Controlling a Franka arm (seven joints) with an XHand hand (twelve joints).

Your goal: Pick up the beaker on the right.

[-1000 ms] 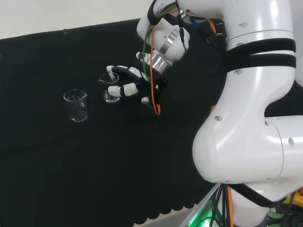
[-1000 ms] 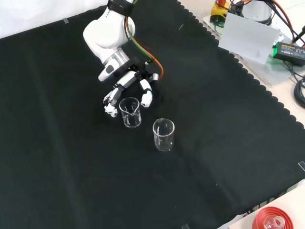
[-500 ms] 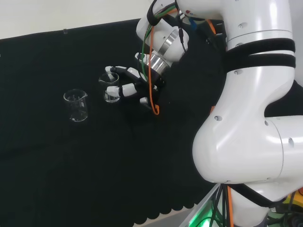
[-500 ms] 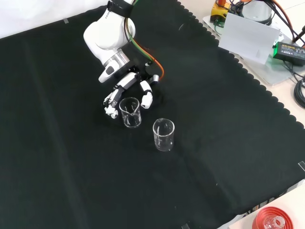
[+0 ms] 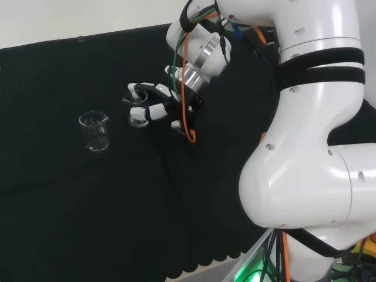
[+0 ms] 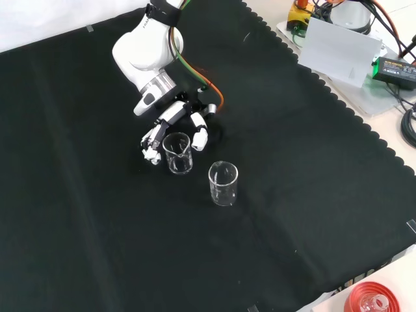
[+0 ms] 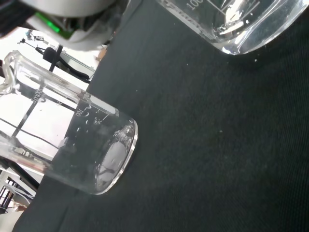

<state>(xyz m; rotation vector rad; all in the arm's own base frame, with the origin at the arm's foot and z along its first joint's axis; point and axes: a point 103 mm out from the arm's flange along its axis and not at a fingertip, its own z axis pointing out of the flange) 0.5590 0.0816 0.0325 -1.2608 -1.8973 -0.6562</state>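
On the black cloth (image 6: 305, 195), two clear glass beakers stand upright and close together, and the hand (image 6: 175, 123) is at the one nearer the arm. In the head view this near beaker (image 5: 138, 110) is the right-hand one of the pair, so it is the task's thing; the far beaker (image 5: 95, 131) stands to its left, apart from it. In the front view the near beaker (image 6: 178, 153) sits just under the hand, and the far beaker (image 6: 223, 183) lies below and to the right of it.

The main risk, as I judge it, is a tip or a slide. Clear glass on cloth gives little hold, and a finger meeting the near beaker's rim before the thumb is set could push it over, or nudge it toward the far beaker.

The fingers (image 6: 152, 144) are spread and partly bent, cupping around the near beaker: some lie on one side of it and a white-tipped one (image 6: 199, 134) on the other. They look to be at the glass or just beside it, not yet closed on it, and whether any truly touches I cannot tell. The near beaker rests on the cloth, not lifted.
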